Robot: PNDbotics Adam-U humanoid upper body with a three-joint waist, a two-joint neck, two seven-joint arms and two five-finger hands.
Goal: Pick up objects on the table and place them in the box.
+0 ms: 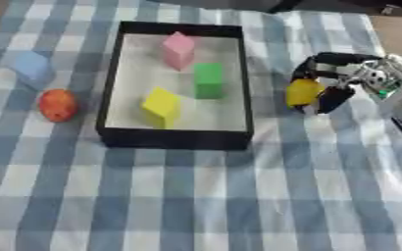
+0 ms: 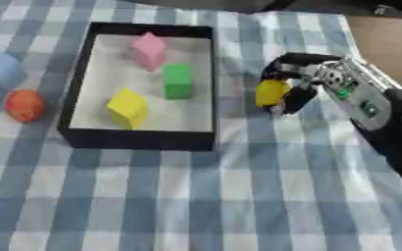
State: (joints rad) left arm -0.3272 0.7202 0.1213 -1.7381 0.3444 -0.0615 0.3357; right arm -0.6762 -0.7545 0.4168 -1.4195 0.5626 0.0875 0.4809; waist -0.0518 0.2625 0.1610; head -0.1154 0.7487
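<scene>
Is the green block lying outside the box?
No, the green block stands inside the box, between the pink block and yellow block.

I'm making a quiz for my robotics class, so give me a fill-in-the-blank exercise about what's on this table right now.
1. The right hand is curled around a ____ object.
2. The black box holds ____ blocks.
3. The block nearest the box's far wall is ____.
4. The orange fruit and blue object lie to the box's ____.

Missing words: yellow; three; pink; left
</scene>
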